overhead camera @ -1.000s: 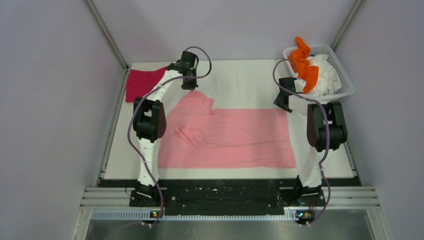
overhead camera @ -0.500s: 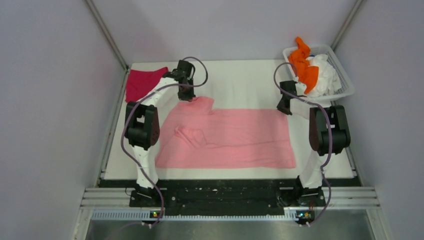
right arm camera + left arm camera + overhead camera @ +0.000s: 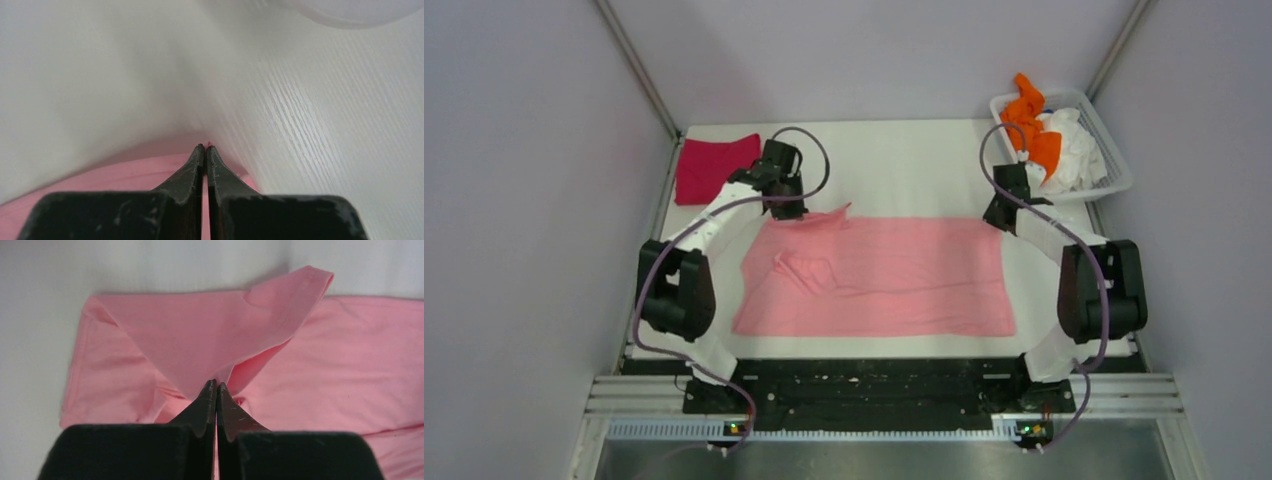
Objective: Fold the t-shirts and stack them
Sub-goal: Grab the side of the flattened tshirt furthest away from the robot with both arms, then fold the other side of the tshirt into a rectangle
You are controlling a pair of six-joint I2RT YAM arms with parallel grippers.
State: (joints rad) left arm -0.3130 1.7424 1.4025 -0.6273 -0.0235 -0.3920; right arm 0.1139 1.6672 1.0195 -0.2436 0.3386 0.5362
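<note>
The large light pink t-shirt [image 3: 894, 275] lies spread across the table. My left gripper [image 3: 788, 210] is shut on its far left corner; in the left wrist view [image 3: 216, 385] the pinched cloth [image 3: 210, 335] rises as a folded flap. My right gripper [image 3: 1002, 218] is shut on the shirt's far right corner; the right wrist view [image 3: 205, 146] shows pink cloth [image 3: 115, 180] under the shut fingers. A folded magenta-red t-shirt [image 3: 712, 165] lies at the far left corner. Orange [image 3: 1030, 120] and white [image 3: 1076, 150] t-shirts are piled in the basket.
The white slatted plastic basket [image 3: 1114, 178] stands at the far right, just behind my right arm. Enclosure walls close in on the left, right and back. Bare white tabletop [image 3: 904, 160] shows behind the pink shirt.
My left gripper has drawn toward the near side with the shirt's far left corner. The left corner, once sticking out toward the back, is now held up closer to the near side.
</note>
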